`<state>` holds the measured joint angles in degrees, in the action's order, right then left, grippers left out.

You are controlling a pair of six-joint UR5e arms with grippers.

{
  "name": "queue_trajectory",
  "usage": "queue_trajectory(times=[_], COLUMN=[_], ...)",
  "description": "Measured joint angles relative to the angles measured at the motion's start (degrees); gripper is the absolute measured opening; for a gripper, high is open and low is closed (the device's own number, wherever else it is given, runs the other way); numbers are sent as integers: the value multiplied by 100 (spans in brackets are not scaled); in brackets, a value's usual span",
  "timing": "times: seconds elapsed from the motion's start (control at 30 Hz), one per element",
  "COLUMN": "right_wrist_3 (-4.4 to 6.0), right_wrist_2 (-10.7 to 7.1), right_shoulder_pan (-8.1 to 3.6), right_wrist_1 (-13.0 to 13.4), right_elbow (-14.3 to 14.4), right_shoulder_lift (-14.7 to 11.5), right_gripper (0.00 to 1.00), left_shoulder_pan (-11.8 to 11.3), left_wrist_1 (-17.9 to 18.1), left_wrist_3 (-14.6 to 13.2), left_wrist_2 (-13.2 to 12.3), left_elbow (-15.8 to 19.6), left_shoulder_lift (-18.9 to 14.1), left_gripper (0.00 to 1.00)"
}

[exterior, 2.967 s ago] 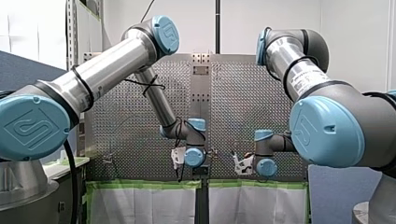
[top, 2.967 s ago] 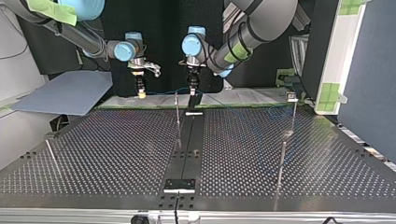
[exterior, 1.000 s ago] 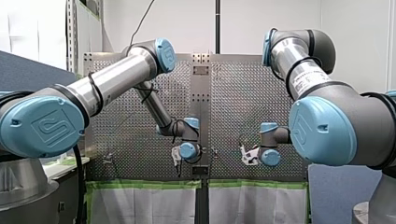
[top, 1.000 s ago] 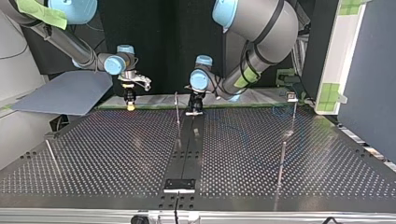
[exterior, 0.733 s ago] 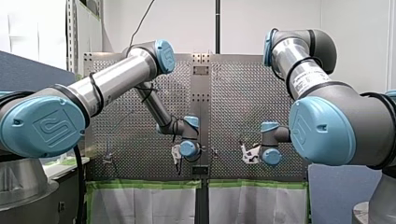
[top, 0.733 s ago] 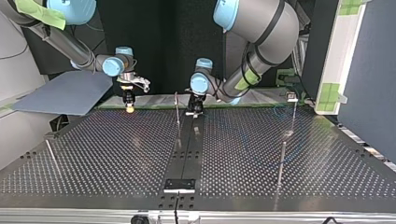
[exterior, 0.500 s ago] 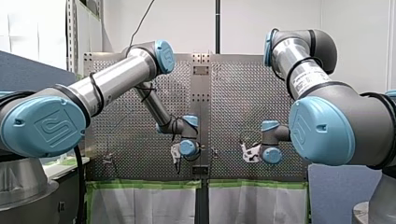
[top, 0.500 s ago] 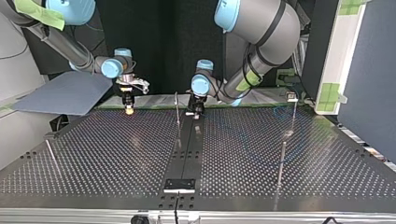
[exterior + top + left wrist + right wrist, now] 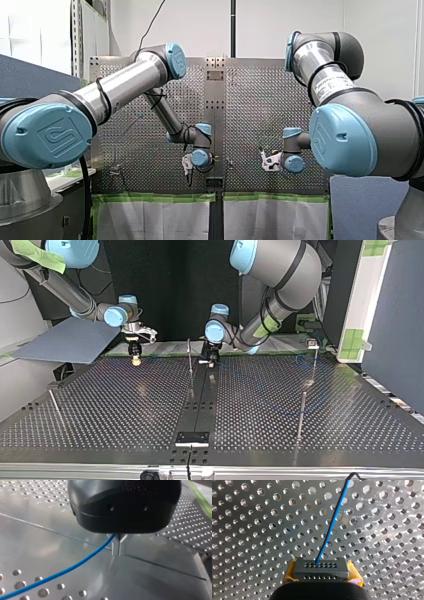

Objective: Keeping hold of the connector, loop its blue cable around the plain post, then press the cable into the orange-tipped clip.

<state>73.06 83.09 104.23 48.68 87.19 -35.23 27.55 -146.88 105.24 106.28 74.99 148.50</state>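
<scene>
In the right wrist view my right gripper (image 9: 322,576) is shut, with its yellow pads on a dark grey connector (image 9: 321,568). The blue cable (image 9: 332,522) leaves the connector and runs ahead over the perforated table. In the top view this gripper (image 9: 135,360) hangs low at the far left edge of the table. My left gripper (image 9: 212,360) is down at the far end of the dark centre rail (image 9: 200,400), beside a thin upright post (image 9: 189,355). In the left wrist view its metal fingertips (image 9: 119,547) stand together, and the blue cable (image 9: 62,571) runs in between them.
Other thin posts stand on the table in the top view: one at the near right (image 9: 301,412), one at the far right with a small block on top (image 9: 313,352), and one at the near left (image 9: 56,407). A grey sheet (image 9: 70,340) lies beyond the far left corner.
My right gripper has carried the connector further toward the top view's left. My left gripper has come down to the far end of the centre rail and stays there.
</scene>
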Motion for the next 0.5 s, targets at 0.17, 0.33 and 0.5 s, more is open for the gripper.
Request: queue_trajectory(times=[0.17, 0.33, 0.5], right_wrist_3=[-21, -26, -28], right_wrist_2=[-3, -2, -3], right_shoulder_pan=[-1, -1, -3], right_wrist_1=[-83, -96, -103], right_elbow=[2, 0, -1], right_shoulder_lift=[1, -1, 0], right_gripper=[0, 0, 0], left_shoulder_pan=[14, 36, 78], left_wrist_1=[-70, -317, -597], left_wrist_3=[-132, -380, -656], left_wrist_2=[48, 288, 564], left_elbow=[1, 0, 2], left_shoulder_lift=[-1, -5, -13], left_gripper=[100, 100, 100])
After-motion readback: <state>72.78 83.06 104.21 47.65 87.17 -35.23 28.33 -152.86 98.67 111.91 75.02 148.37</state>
